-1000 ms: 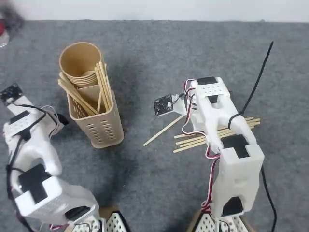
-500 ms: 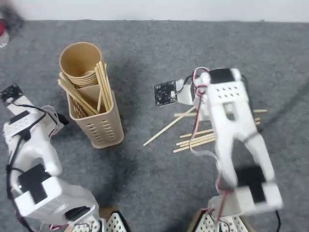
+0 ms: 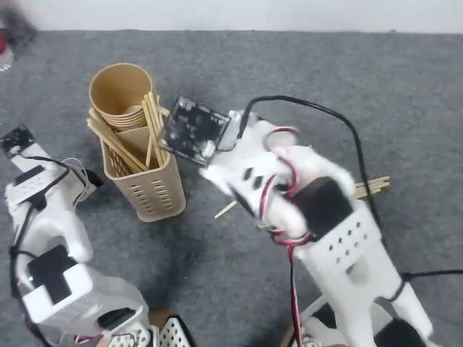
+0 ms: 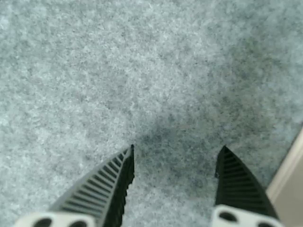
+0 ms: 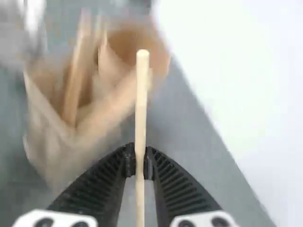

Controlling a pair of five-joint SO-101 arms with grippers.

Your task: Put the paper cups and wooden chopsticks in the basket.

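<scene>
My right tool point(image 5: 137, 160) is closed on one wooden chopstick point(image 5: 141, 94), which is clamped between the two black ribbed fingers point(image 5: 106, 177) close to their tips. The stick passes straight through the grip. One length projects well beyond the fingertips and ends in a blunt rounded tip, and the other runs back toward the wrist. Past that tip, the right wrist view shows the basket point(image 5: 47, 137), blurred, with chopsticks and tan cup walls inside it. In the high view my right arm point(image 3: 325, 217) lies diagonally across the middle of the desk point(image 3: 304, 65), and its wrist camera board point(image 3: 192, 130) sits at the basket's point(image 3: 148, 191) right rim. The basket stands upright on the left half of the desk. A stack of nested paper cups point(image 3: 119, 90) occupies its far end and rises above the rim. Several chopsticks in the basket point(image 3: 152, 123) lean beside the cups. More loose chopsticks point(image 3: 372, 186) lie flat on the desk under my right arm; their ends show at its right side, and one tip shows near the basket's base. My left tool point(image 4: 176, 156) is open, its jaws spread wide over bare grey desk surface and gripping nothing. My left arm point(image 3: 43, 210) sits at the near left edge of the desk, apart from the basket.
</scene>
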